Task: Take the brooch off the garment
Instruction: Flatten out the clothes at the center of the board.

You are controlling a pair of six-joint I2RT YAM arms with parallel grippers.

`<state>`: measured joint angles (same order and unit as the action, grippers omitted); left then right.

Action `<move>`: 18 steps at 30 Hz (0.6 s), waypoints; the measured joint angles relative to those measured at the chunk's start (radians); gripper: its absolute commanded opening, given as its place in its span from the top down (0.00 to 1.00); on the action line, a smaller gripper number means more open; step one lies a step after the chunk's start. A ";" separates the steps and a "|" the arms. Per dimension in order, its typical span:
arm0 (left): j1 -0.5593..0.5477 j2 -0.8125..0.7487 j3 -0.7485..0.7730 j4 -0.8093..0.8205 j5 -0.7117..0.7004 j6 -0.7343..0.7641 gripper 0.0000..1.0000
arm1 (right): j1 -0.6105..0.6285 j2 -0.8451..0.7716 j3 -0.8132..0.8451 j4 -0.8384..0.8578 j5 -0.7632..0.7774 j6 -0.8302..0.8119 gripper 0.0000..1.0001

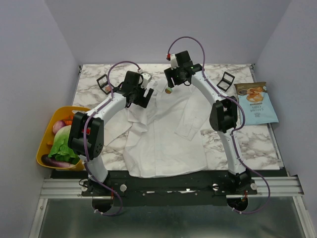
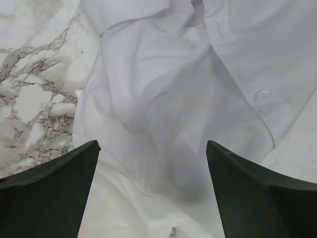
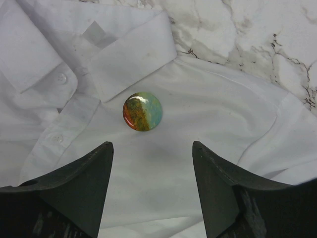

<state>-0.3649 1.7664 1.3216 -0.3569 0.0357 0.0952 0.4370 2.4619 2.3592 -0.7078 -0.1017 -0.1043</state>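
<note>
The garment [image 1: 166, 134], a big white button-up shirt, lies spread over the marble table with its collar toward the far side. The brooch [image 3: 142, 111], a small round green and orange-red pin, sits on the shirt front just below the collar [image 3: 131, 54]; from above the brooch [image 1: 169, 90] shows as a tiny dot. My right gripper [image 3: 152, 148] hovers open over the shirt, the brooch a little beyond its fingertips, nothing between them. My left gripper [image 2: 152, 148] stands wide open above rumpled shirt fabric near a button [image 2: 262, 95], holding nothing.
Black square makeup palettes lie at the far left [image 1: 105, 83] and far right [image 1: 226, 80]. A blue snack bag [image 1: 256, 103] rests at the right edge. A yellow bowl [image 1: 43, 148] of vegetables sits off the table's left side.
</note>
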 measured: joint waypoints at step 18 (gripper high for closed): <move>-0.010 0.053 0.031 0.043 -0.025 -0.040 0.01 | 0.020 0.045 -0.017 -0.080 -0.008 0.047 0.29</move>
<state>-0.3752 1.8191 1.3521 -0.3138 0.0109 0.0547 0.4568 2.5065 2.3425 -0.7879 -0.1093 -0.0570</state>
